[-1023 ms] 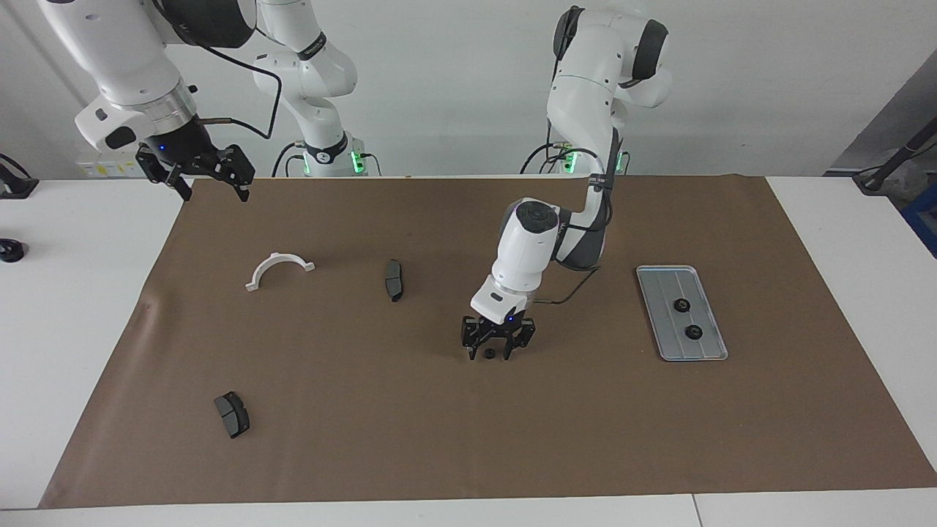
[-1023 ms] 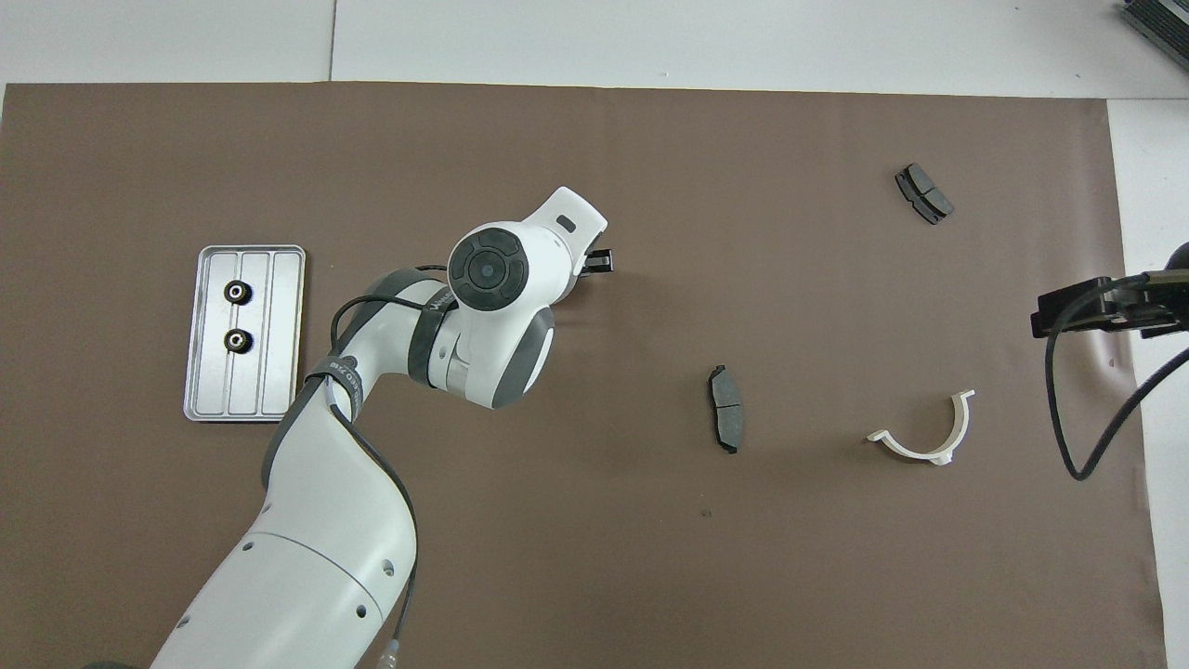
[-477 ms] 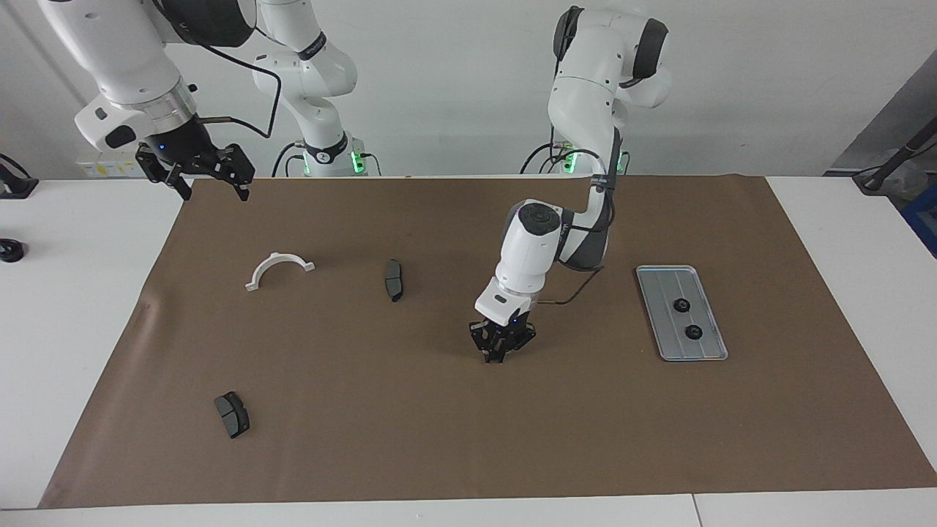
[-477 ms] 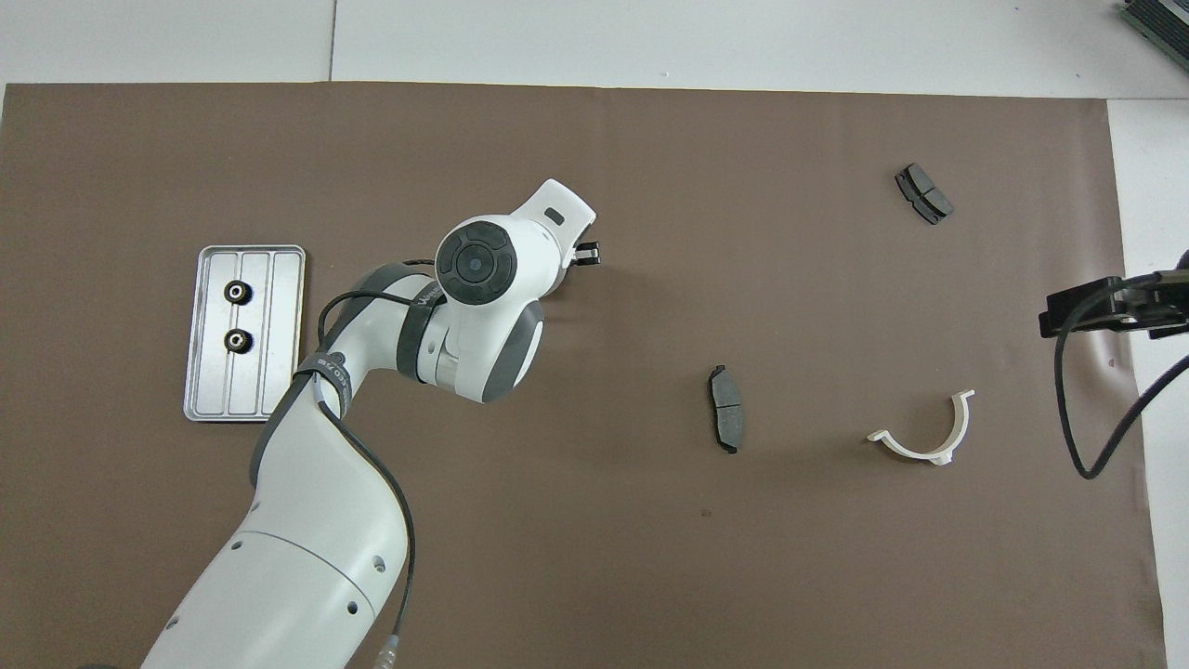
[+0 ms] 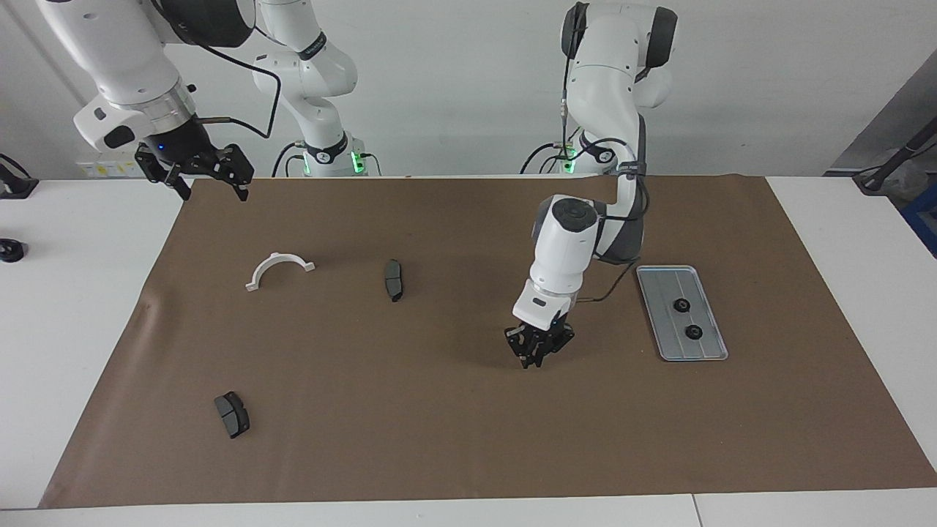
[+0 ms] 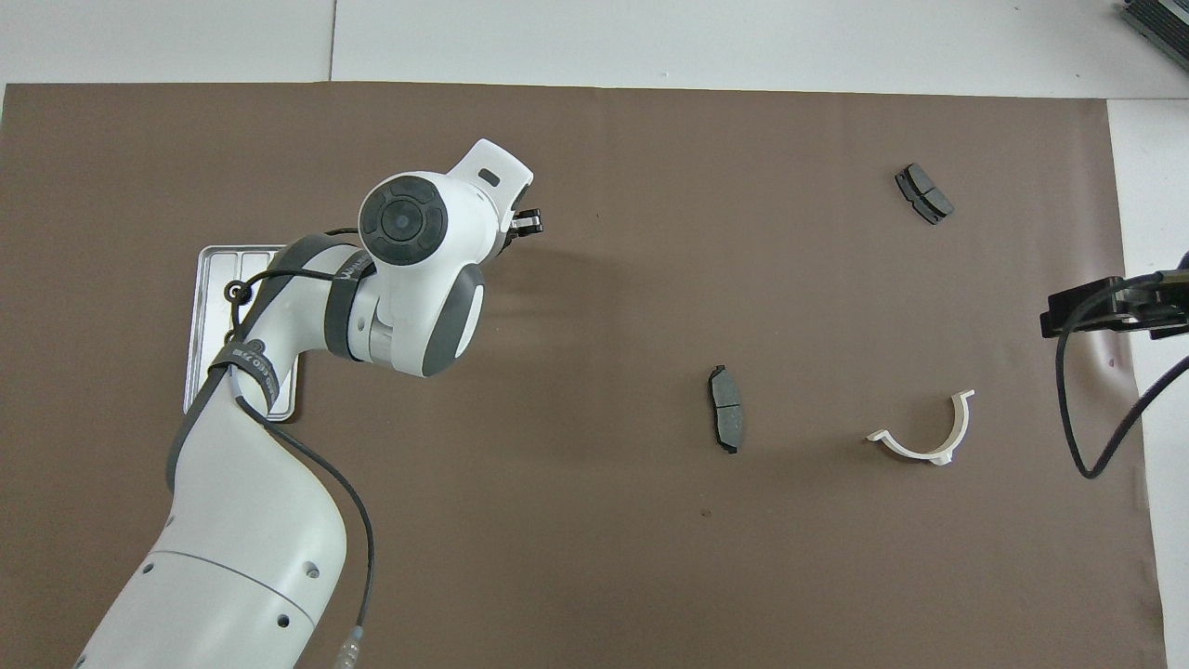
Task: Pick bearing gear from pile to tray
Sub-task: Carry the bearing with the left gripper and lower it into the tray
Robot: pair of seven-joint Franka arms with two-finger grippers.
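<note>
In the facing view's upper left, the right tool [image 5: 212,187] hangs spread over the brown mat's [image 5: 439,439] corner while its arm waits. At centre, the left tool [image 5: 538,355] is pressed together above the mat; whether it pinches a gear [image 5: 681,306] I cannot tell. At right, the tray [image 5: 662,282] holds two gears.

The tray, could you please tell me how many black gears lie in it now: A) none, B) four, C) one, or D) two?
D: in the facing view two black gears lie in the tray.
</note>
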